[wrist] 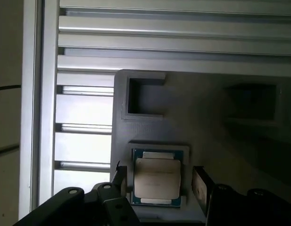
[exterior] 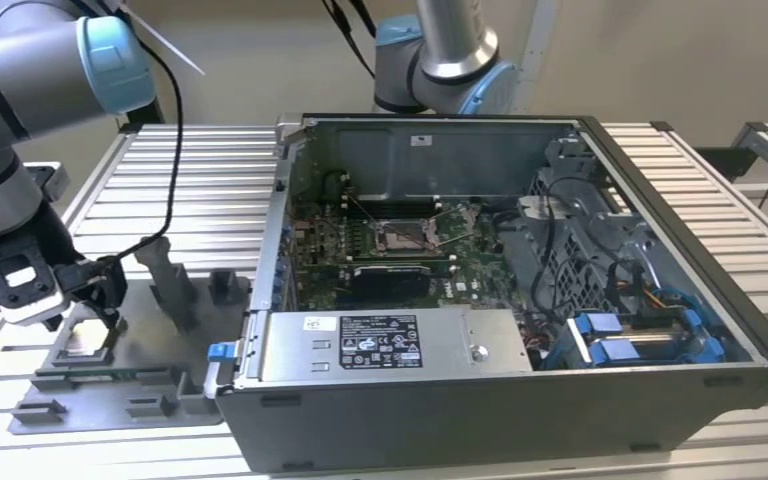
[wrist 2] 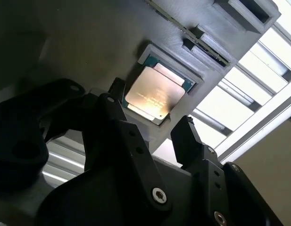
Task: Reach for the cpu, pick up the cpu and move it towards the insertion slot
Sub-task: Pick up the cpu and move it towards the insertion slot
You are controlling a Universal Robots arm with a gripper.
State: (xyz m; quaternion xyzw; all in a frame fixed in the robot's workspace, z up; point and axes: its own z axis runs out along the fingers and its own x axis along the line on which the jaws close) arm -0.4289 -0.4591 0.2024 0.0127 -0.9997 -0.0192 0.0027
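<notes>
The cpu [exterior: 87, 340] is a small silvery square plate lying flat in a recess of the grey fixture [exterior: 131, 395] at the exterior view's left. My gripper [exterior: 95, 318] hangs just over it. In both wrist views the cpu [wrist: 157, 178] [wrist 2: 156, 92] lies between the two dark fingers [wrist: 201, 184], which stand apart on either side of it; whether they touch its edges cannot be told. The gripper [wrist: 160, 184] [wrist 2: 152, 115] is open. The insertion slot [exterior: 404, 235] is a silver-framed socket on the green board inside the computer case.
The open computer case [exterior: 664, 330] takes up the middle of the slatted metal table [exterior: 197, 170], with a grey power supply [exterior: 384, 345] at its front. Upright grey fixture blocks [exterior: 171, 285] stand between the gripper and the case. A second arm's base [exterior: 438, 60] stands behind the case.
</notes>
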